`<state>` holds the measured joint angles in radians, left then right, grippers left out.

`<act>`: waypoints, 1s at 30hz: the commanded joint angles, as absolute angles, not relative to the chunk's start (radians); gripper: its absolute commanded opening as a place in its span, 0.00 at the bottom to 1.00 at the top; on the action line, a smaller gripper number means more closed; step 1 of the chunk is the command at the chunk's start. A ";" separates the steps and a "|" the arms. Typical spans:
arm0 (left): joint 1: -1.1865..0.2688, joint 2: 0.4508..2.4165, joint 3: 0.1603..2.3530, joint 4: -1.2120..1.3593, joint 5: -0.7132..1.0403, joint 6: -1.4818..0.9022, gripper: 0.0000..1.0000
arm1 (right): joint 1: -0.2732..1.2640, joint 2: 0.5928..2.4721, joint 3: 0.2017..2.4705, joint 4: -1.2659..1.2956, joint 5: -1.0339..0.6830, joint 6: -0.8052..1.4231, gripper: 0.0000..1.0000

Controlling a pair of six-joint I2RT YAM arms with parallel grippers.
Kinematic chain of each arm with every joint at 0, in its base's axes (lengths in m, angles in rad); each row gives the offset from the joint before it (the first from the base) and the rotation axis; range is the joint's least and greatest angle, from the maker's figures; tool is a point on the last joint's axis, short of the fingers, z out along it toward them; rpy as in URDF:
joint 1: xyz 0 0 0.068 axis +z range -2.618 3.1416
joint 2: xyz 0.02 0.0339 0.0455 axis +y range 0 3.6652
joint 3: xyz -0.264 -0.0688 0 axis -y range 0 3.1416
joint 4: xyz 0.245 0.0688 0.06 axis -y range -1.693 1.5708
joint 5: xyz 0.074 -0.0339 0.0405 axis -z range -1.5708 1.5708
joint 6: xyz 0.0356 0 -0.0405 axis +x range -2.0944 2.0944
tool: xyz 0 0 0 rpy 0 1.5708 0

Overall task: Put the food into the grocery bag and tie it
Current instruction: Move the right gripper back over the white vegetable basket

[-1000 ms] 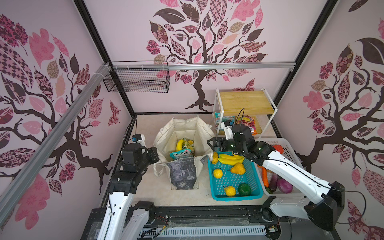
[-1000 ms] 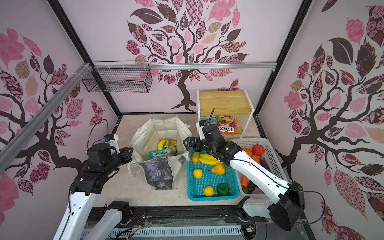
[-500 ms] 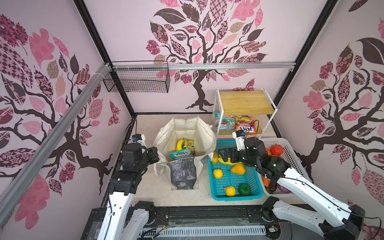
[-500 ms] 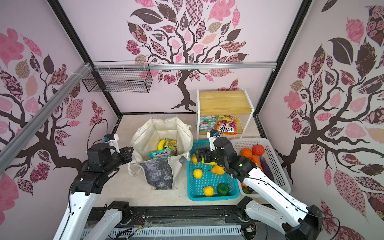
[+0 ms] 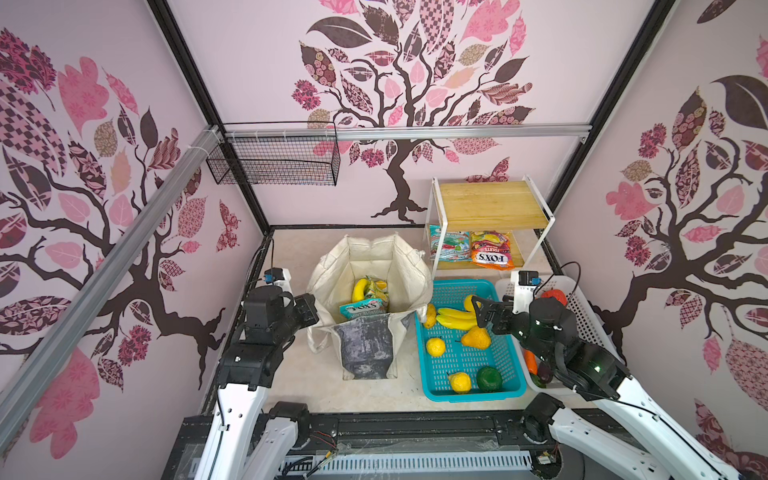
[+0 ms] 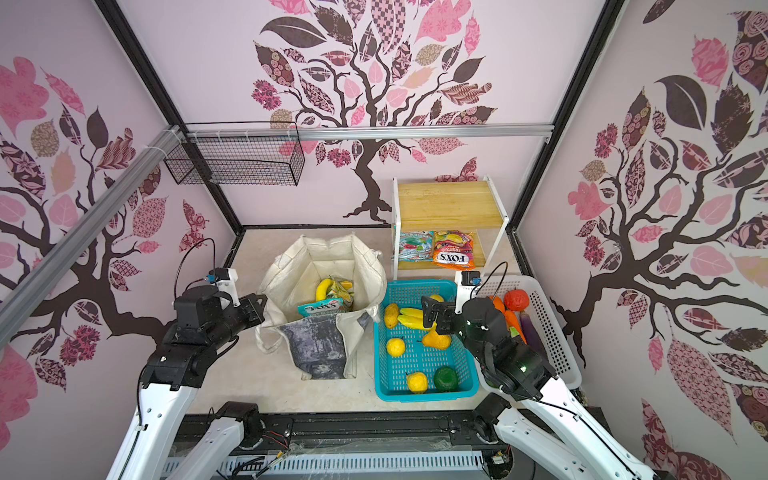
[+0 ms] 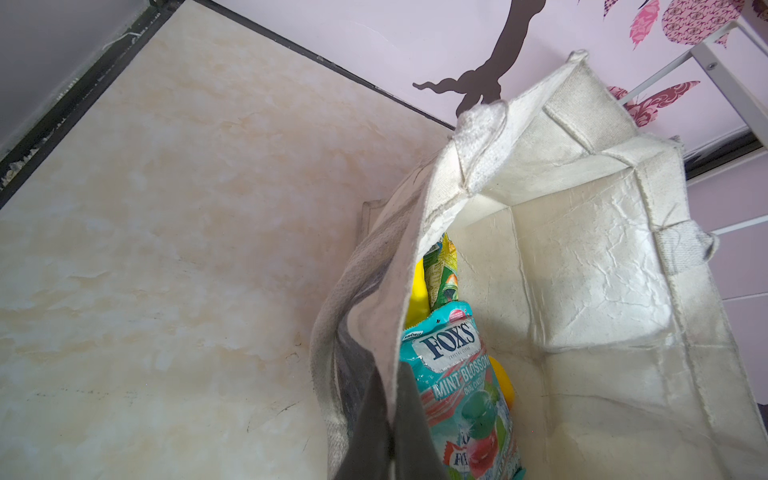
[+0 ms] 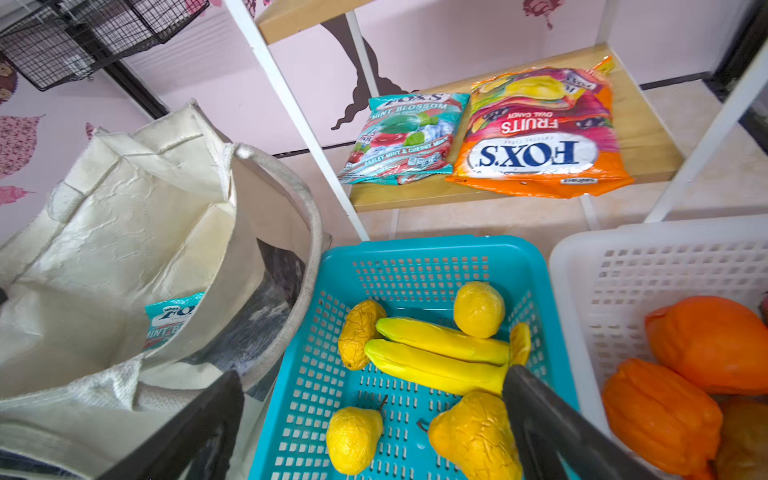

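My left claw [image 5: 311,311] clenched on grocery bag [image 5: 374,259] rim; I see pinch only in left wrist view. Bag stands mid-counter [image 5: 299,374], with banana [image 5: 360,289] and mint packet [image 5: 362,309] inside. Right claw [image 5: 484,312] spread wide, empty, above bananas [image 5: 455,320] in teal basket [image 5: 469,397]. Counter marbled beige; walls [image 5: 457,62] pink, tree-printed.

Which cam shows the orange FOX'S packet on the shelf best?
Right wrist: the orange FOX'S packet appears large, label legible, lying flat on the lower shelf beside a teal packet. Both top views show the packet small, at the back right. Left wrist misses it, showing the grocery bag instead.
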<state>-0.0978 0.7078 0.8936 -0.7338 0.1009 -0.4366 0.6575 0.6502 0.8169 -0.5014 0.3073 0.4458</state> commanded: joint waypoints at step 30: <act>-0.093 0.711 0.864 -0.704 0.153 -0.425 0.00 | 0.101 0.809 0.837 -0.587 0.310 0.718 0.98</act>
<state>-0.0967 0.7120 0.8898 -0.7238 0.1307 -0.4366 0.2214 0.8116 0.8494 -0.6098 0.4858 0.6872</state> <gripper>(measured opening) 0.047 0.977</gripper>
